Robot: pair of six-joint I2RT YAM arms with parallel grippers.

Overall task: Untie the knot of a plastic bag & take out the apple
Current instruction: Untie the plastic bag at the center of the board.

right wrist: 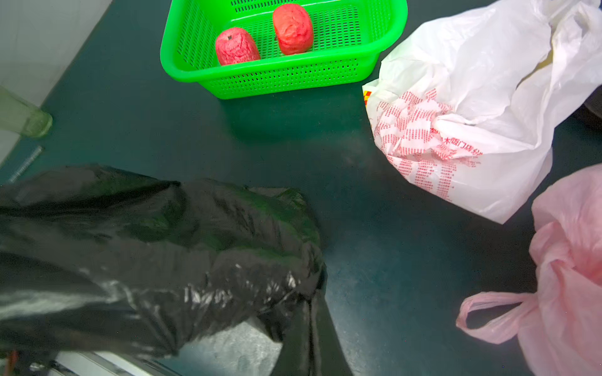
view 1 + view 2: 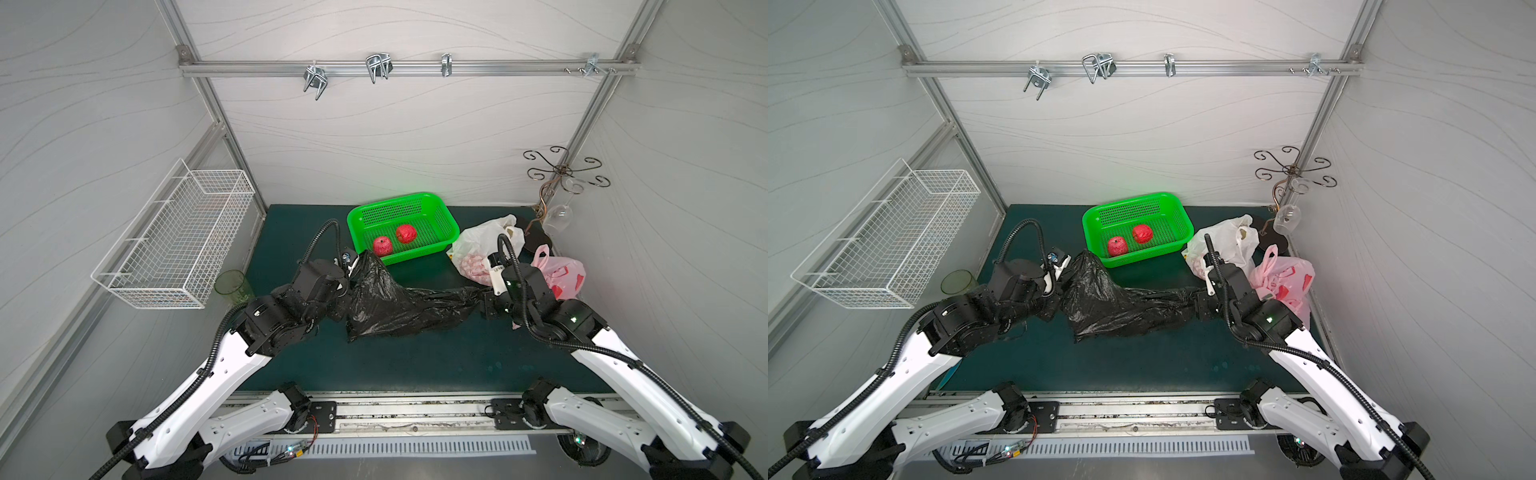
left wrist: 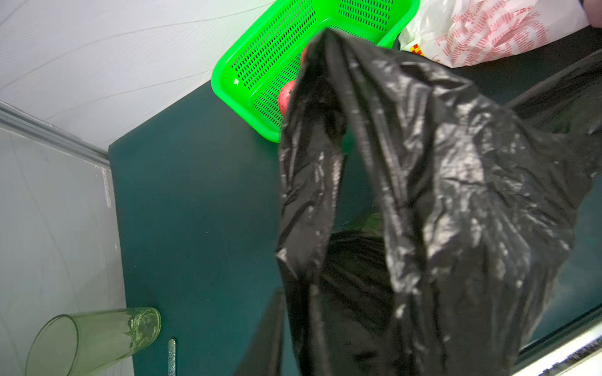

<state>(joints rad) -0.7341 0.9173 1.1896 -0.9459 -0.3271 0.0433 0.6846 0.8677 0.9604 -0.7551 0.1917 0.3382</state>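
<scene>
A crumpled black plastic bag (image 2: pixel 399 303) (image 2: pixel 1113 303) hangs stretched in the air over the dark green table between both arms. My left gripper (image 2: pixel 341 306) is at its left end. In the left wrist view the bag (image 3: pixel 456 195) hangs over the jaws; one finger (image 3: pixel 267 335) stands apart from the film and the other is hidden. My right gripper (image 2: pixel 484 305) (image 1: pixel 311 325) pinches the bag's right end (image 1: pixel 130 260), jaws nearly together. Two red apples (image 2: pixel 382 246) (image 2: pixel 406 234) sit in the green basket (image 2: pixel 453 232). No knot shows.
A white printed bag (image 2: pixel 482 241) and a pink bag (image 2: pixel 565 278) lie behind the right arm. A green glass (image 2: pixel 232 286) stands at the table's left edge below a white wire basket (image 2: pixel 174 241). A wine glass (image 2: pixel 557 216) hangs at the back right.
</scene>
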